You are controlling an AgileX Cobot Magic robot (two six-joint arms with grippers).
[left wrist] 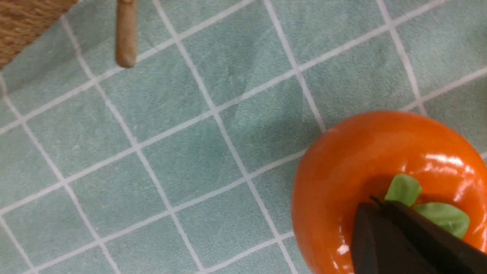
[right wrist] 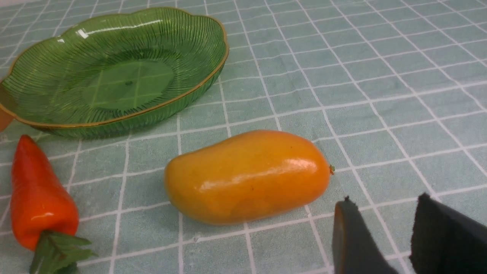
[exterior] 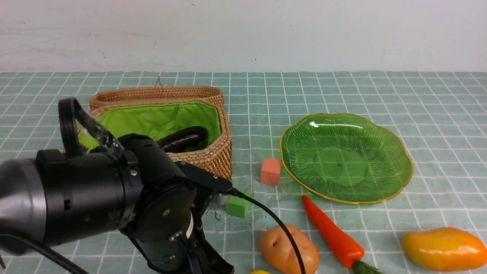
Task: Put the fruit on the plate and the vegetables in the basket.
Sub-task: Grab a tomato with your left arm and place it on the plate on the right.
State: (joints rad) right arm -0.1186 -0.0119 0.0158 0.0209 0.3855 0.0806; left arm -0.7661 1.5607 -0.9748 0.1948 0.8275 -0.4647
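Left claw [left wrist: 374, 203] is clenched, its black tips pressed together right at the green leaves on top of the persimmon [left wrist: 361, 163]; whether they pinch a leaf cannot be told. The right claw [right wrist: 384, 199] is released, with only cloth [exterior: 342, 91] showing in its gap, near one end of the mango [right wrist: 247, 177]. A pale sticker low on the left arm [exterior: 95, 198] sits edge-on and cannot be read. The basket [exterior: 213, 160], tan wicker with a bright green lining, stands on the robot's left with its lid [exterior: 156, 93] folded back behind it, and the dark purple eggplant [exterior: 182, 139] lies inside. The plate [exterior: 342, 160], ribbed green glass with a wavy gold rim, sits to the right of the basket. The glossy yellow-orange mango lies near the plate, on the robot's side of it. The orange-red carrot [exterior: 333, 234] lies just beside the plate's rim, tip toward it. The tan potato [exterior: 274, 247] lies just left of the carrot. The round, shiny orange persimmon sits on the cloth, near a corner of the basket. A sliver of the yellow lemon [exterior: 260, 271] shows beside the potato. A pink cube [exterior: 270, 171] rests by the plate's left rim, and a green cube [exterior: 238, 205] lies below the basket's corner.
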